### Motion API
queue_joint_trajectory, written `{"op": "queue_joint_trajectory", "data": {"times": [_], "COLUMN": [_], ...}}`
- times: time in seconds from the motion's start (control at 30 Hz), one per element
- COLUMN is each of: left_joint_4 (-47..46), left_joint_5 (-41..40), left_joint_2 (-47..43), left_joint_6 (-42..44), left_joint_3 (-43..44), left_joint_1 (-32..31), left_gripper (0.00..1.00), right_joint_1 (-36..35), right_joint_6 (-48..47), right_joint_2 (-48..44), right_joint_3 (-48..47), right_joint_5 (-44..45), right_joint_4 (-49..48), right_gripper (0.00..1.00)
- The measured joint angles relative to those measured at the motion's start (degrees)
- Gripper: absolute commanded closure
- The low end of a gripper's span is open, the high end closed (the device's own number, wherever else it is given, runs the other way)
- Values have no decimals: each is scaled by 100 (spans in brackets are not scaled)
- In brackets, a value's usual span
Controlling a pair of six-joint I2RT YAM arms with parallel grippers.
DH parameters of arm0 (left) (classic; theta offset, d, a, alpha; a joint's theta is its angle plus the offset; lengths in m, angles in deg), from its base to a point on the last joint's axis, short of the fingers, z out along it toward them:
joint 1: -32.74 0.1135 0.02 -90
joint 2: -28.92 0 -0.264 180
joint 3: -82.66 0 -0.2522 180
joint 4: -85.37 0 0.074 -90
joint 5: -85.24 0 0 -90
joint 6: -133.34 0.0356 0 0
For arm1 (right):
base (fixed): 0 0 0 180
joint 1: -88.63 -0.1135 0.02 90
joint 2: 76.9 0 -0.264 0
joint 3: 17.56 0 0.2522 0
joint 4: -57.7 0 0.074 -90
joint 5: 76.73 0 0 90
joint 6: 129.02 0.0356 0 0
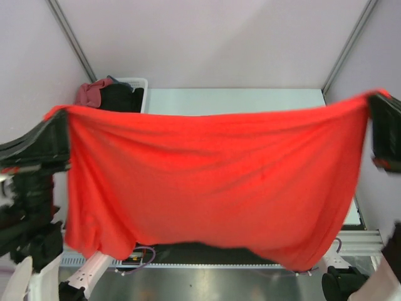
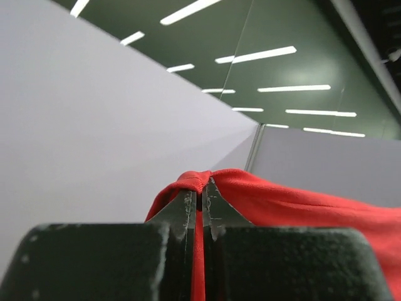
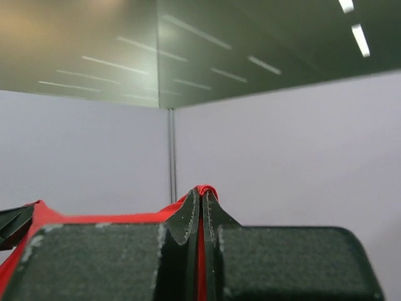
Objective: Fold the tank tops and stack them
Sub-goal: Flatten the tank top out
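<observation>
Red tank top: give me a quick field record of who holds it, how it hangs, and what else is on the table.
Garment: red tank top, spread wide in the air, not folded
Left claw: shut on one upper corner of the top
Right claw: shut on the opposite upper corner
Hang: upper edge sags slightly between the claws; lower edge loose, dipping lowest on the right
Back left: white basket holding maroon-red cloth and black garment
Table: pale surface showing behind the top
</observation>
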Motion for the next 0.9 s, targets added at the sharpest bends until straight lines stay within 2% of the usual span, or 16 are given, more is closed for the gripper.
{"op": "queue_joint_trajectory", "data": {"times": [0.17, 0.3, 0.43, 0.57, 0.7, 0.9], "left_joint_4": [-203, -291, -177, 111, 179, 149], "left_joint_5": [-157, -269, -315, -315, -293, -92], "left_joint_2": [424, 1248, 1969, 2389, 2337, 1665], "left_joint_6": [-15, 4, 63, 236, 372, 350], "left_joint_3": [-1021, -1102, -708, 260, 1187, 1585], "left_joint_1": [0, 4, 4, 4, 4, 4], "left_gripper": [100, 100, 99, 100, 100, 100], "right_joint_1": [-4, 70, 289, 420, 448, 455], "right_joint_6": [-11, 107, 337, 468, 485, 472], "right_joint_2": [566, 1598, 2415, 2603, 2293, 1613], "right_joint_3": [1534, 1875, 1818, 1246, 737, 146], "right_joint_5": [2, -96, -254, -339, -358, -372], "right_joint_4": [-79, -133, -101, -74, -363, -501], "right_gripper": [100, 100, 100, 100, 100, 100]}}
